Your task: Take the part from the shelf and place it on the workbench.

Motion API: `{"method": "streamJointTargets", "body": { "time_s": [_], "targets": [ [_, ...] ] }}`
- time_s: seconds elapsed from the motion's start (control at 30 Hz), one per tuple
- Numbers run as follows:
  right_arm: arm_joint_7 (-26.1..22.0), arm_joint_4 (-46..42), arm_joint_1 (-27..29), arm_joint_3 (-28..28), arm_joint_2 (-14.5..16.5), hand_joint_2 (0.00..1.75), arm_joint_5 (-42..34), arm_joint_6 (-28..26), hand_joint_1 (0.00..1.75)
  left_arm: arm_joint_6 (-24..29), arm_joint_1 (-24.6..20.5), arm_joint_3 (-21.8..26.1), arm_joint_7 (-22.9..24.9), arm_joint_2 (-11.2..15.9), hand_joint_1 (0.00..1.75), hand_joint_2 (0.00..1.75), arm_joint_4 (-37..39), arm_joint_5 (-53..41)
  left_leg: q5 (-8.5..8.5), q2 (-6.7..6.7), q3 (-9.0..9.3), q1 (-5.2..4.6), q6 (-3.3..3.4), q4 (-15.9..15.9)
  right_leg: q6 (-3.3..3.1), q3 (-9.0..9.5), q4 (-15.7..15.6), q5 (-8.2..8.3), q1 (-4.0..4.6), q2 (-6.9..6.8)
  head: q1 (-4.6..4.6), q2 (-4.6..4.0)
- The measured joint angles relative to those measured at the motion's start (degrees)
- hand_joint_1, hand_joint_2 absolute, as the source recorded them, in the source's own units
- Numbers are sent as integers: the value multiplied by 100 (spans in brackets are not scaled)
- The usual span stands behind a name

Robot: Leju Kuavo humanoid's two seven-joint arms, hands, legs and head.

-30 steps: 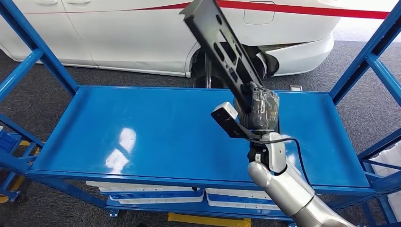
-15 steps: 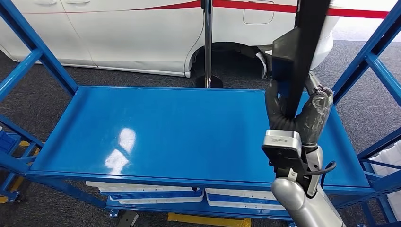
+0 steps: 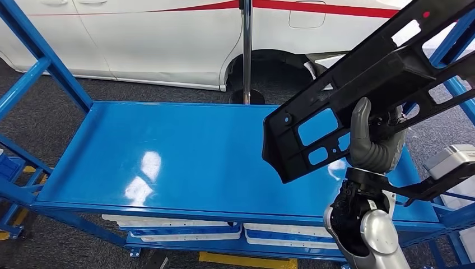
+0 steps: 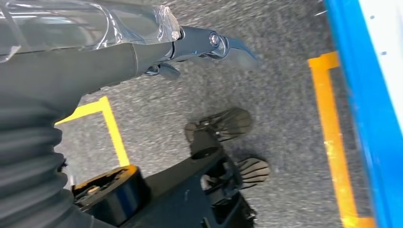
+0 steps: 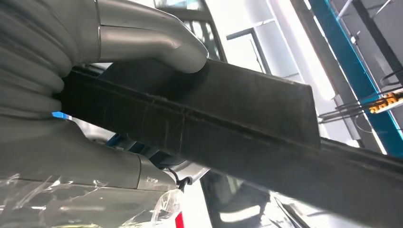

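The part (image 3: 369,67) is a long black panel with several cutouts. My right hand (image 3: 372,143) grips it near its lower end, above the right end of the blue shelf top (image 3: 168,151). The panel slants from above the shelf's middle up toward the far right and touches nothing. In the right wrist view the thumb (image 5: 152,38) presses on the part's dark edge (image 5: 214,109). My left hand (image 4: 95,52) hangs over the grey floor beside the shelf, fingers (image 4: 209,40) stretched out and holding nothing.
Blue uprights (image 3: 45,61) (image 3: 442,67) stand at the shelf's corners. A white car (image 3: 168,39) and a chrome pole (image 3: 247,50) are behind it. White bins (image 3: 185,232) sit on the lower level. Yellow floor lines (image 4: 332,133) run beside the shelf's blue edge (image 4: 366,95).
My right hand has moved to the right and turned. The part swung from leaning up-left, through upright, to slanting up toward the right, with its broad face toward me.
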Motion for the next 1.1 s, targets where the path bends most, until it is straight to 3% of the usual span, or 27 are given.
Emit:
{"method": "streamJointTargets", "body": {
  "time_s": [0.17, 0.27, 0.33, 0.37, 0.43, 0.47, 0.5, 0.53, 0.57, 0.63, 0.7, 0.8, 0.87, 0.97, 1.0, 1.03, 1.1],
  "targets": [
    [-196, 146, 82, -119, 46, 175, -916, 666, 175, 6, 4, -28, 531, -1, 0, 175, 0, -262, -27, 1, -21, -11, 48, 42, 33, -3, -1, -3, -13, 1, 0, 0],
    [-242, 246, 135, -168, 76, 175, -1179, 967, 175, -34, 1, -83, 719, -5, 0, 175, -1, -378, 5, 4, -26, -27, 103, 30, 91, 0, -16, 21, -26, 9, -1, 0],
    [-249, 294, 155, -208, 84, 175, -1235, 1074, 175, -86, -9, -114, 789, -22, 0, 175, -9, -430, 79, 24, 3, 0, 156, -59, 131, -56, 111, -105, -20, -27, -2, 0],
    [-253, 315, 163, -227, 85, 175, -1250, 1103, 175, -109, -13, -125, 811, -32, 0, 175, -14, -452, 111, 38, 16, 20, 178, -105, 148, -151, 341, -271, -15, -55, -1, 0],
    [-259, 359, 185, -250, 87, 175, -1277, 1152, 175, -162, -10, -150, 849, -39, 0, 175, -17, -485, 133, 65, 17, 35, 196, -126, 185, -472, 1117, -702, -33, -102, 1, 0],
    [-259, 385, 201, -257, 89, 175, -1293, 1175, 175, -191, -5, -167, 863, -40, 0, 175, -17, -496, 135, 75, 11, 39, 193, -124, 209, -623, 1485, -843, -51, -108, 1, 0],
    [-259, 413, 222, -265, 89, 175, -1311, 1201, 175, -220, 0, -189, 877, -45, 0, 175, -17, -504, 139, 84, 4, 48, 187, -120, 236, -701, 1692, -880, -74, -115, 0, 0],
    [-260, 440, 241, -278, 89, 175, -1325, 1226, 175, -242, 3, -211, 897, -51, 0, 175, -17, -516, 143, 89, -3, 68, 174, -113, 270, -670, 1666, -800, -101, -128, 0, 0],
    [-262, 466, 256, -291, 89, 175, -1340, 1250, 175, -257, 4, -232, 916, -58, 0, 175, -18, -534, 144, 92, -11, 95, 153, -98, 311, -521, 1403, -625, -132, -148, 1, 0],
    [-275, 507, 268, -319, 90, 175, -1355, 1300, 175, -288, -1, -261, 945, -63, 0, 175, -19, -574, 131, 89, -42, 140, 75, -39, 400, -73, 578, -270, -180, -189, 7, 0],
    [-297, 539, 278, -345, 97, 175, -1365, 1349, 175, -316, -6, -277, 956, -62, 0, 175, -22, -600, 134, 82, -84, 135, -27, 14, 366, 136, 147, -135, -181, -174, 18, 0],
    [-315, 587, 290, -384, 109, 175, -1383, 1382, 175, -328, 2, -312, 963, -67, 0, 175, -30, -606, 185, 80, -137, 150, -157, 14, 169, 63, 105, -105, -162, -130, 22, 0],
    [-323, 605, 289, -396, 114, 175, -1384, 1391, 175, -330, 6, -330, 963, -67, 0, 175, -31, -606, 159, 83, -166, 175, -197, 30, 85, 24, 91, -58, -165, -127, 22, 0],
    [-325, 607, 287, -398, 115, 175, -1384, 1393, 175, -331, 4, -334, 963, -67, 0, 175, -31, -605, 114, 84, -186, 180, -198, 60, 64, 14, 85, -44, -168, -127, 21, 0],
    [-325, 609, 287, -398, 116, 175, -1384, 1397, 175, -332, 3, -338, 964, -67, 0, 175, -31, -605, 29, 84, -220, 176, -196, 147, 49, 1, 85, -34, -167, -127, 20, 0],
    [-326, 617, 288, -399, 120, 175, -1386, 1405, 175, -334, 1, -348, 973, -68, 0, 175, -32, -606, -173, 83, -322, 169, -195, 420, 19, -30, 85, -10, -160, -127, 19, 0],
    [-337, 669, 295, -403, 134, 175, -1404, 1470, 175, -347, 0, -381, 1016, -70, 0, 175, -35, -628, -667, 79, -543, 119, -147, 1287, -57, -189, 86, 111, -93, -122, 17, 0]
  ]
}}
